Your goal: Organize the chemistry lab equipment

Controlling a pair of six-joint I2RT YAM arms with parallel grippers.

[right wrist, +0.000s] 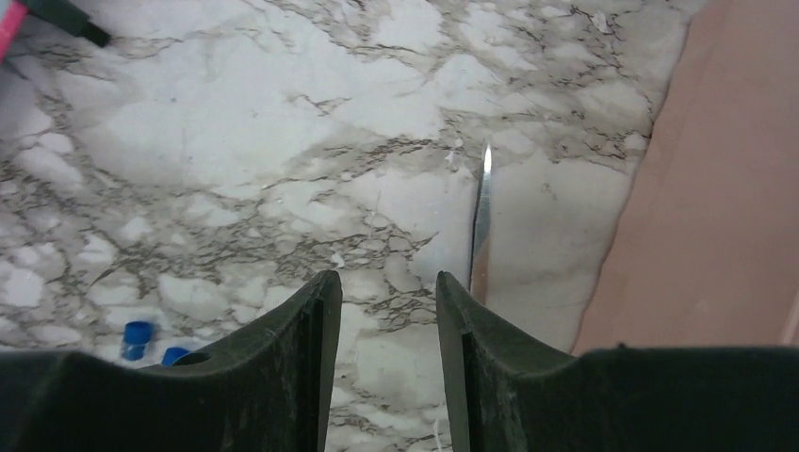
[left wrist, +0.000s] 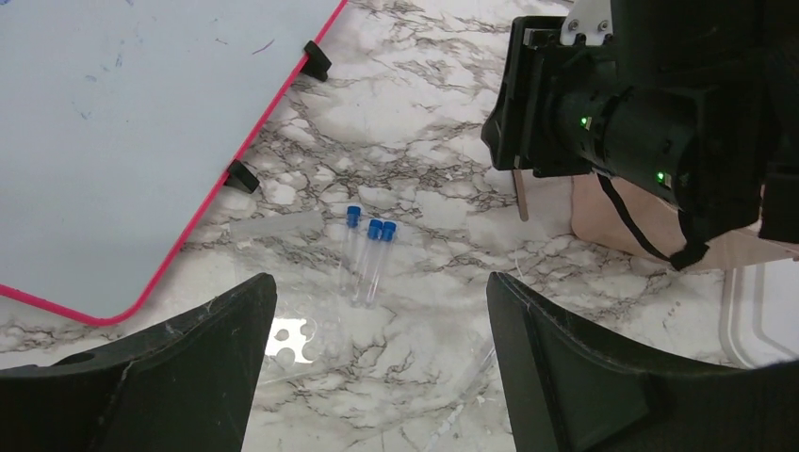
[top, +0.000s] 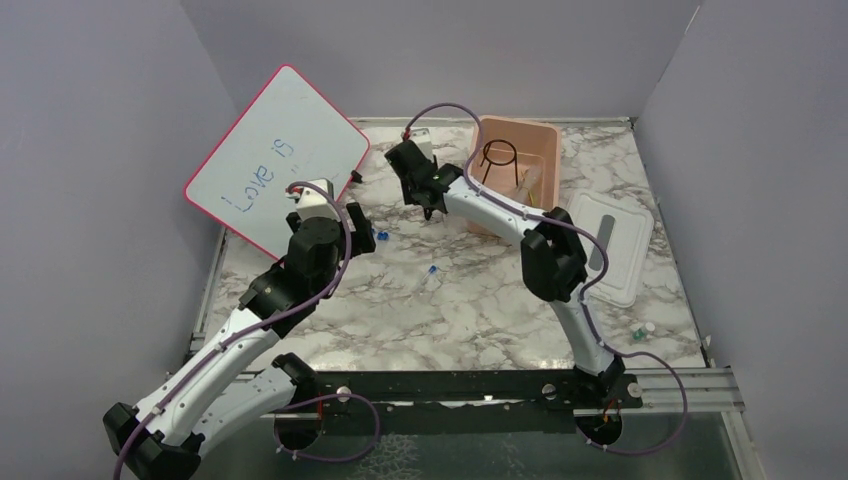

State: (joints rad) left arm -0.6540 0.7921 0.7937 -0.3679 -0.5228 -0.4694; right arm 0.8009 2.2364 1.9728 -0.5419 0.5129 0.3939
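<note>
Three blue-capped clear vials [left wrist: 367, 254] lie side by side on the marble table, just ahead of my left gripper [left wrist: 379, 287], which stands wide open over them with nothing between its fingers. From above, these vials [top: 382, 236] sit right by the left gripper [top: 365, 238], and another blue-capped vial [top: 432, 270] lies alone mid-table. A black wire ring stand [top: 498, 155] stands inside the pink tub [top: 545, 130]. My right gripper [right wrist: 383, 278] hangs open and empty beside the tub. A thin metal strip [right wrist: 482, 207] shows just past its right finger.
A pink-rimmed whiteboard [top: 275, 160] leans at the back left. The tub's white lid [top: 615, 240] lies to the tub's right. A small green-capped item [top: 637, 333] rests near the right arm's base. A clear plastic piece with holes [left wrist: 283, 339] lies under the left finger.
</note>
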